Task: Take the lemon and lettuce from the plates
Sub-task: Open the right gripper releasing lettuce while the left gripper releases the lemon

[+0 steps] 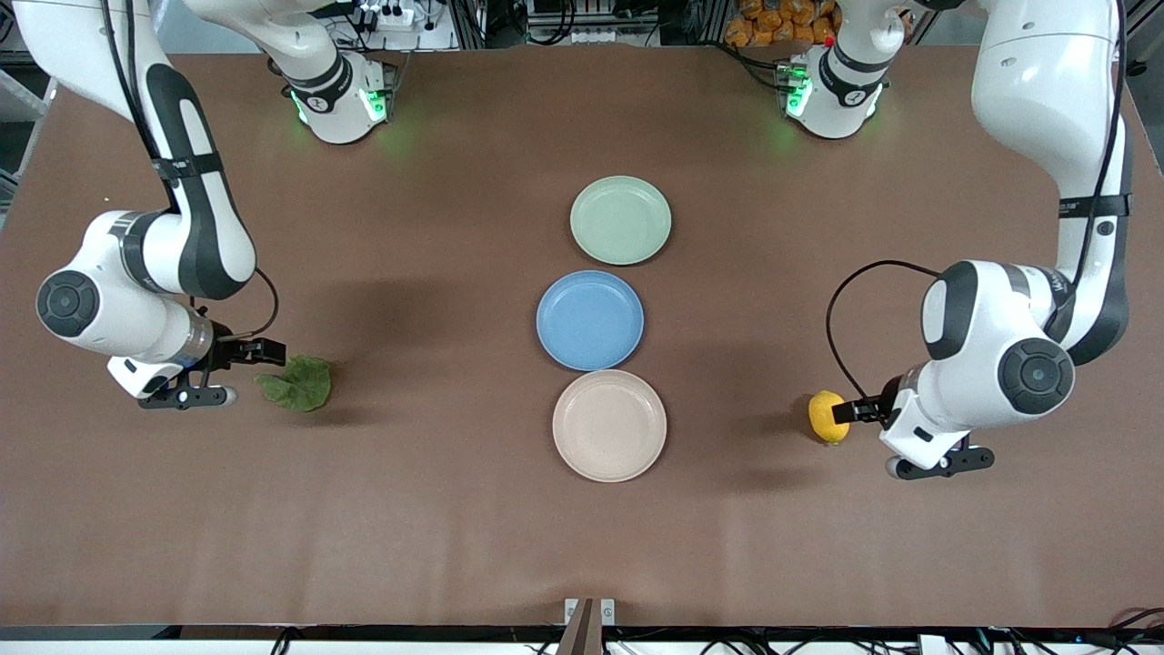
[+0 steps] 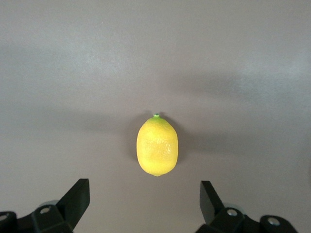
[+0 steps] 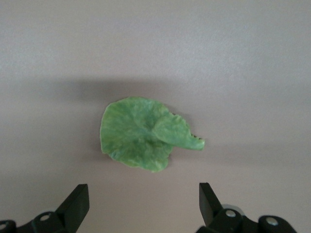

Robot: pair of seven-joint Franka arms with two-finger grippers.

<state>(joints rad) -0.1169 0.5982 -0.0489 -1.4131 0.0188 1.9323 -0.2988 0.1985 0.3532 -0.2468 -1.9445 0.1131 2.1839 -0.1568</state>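
Lying on the bare table (image 1: 436, 546), the lemon (image 1: 827, 417) sits at the left arm's end, just beside the left gripper (image 1: 850, 411), whose fingers (image 2: 77, 196) spread wide. The lettuce (image 1: 298, 383) lies at the right arm's end beside the equally wide right gripper (image 1: 264, 353). Beige plate (image 1: 609, 426), blue plate (image 1: 589, 320), then mint plate (image 1: 620, 220) line the middle.

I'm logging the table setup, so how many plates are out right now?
3, in a row mid-table, all bare: the mint green plate farthest from the front camera, the blue plate in the middle, the beige plate nearest. None looks hidden.
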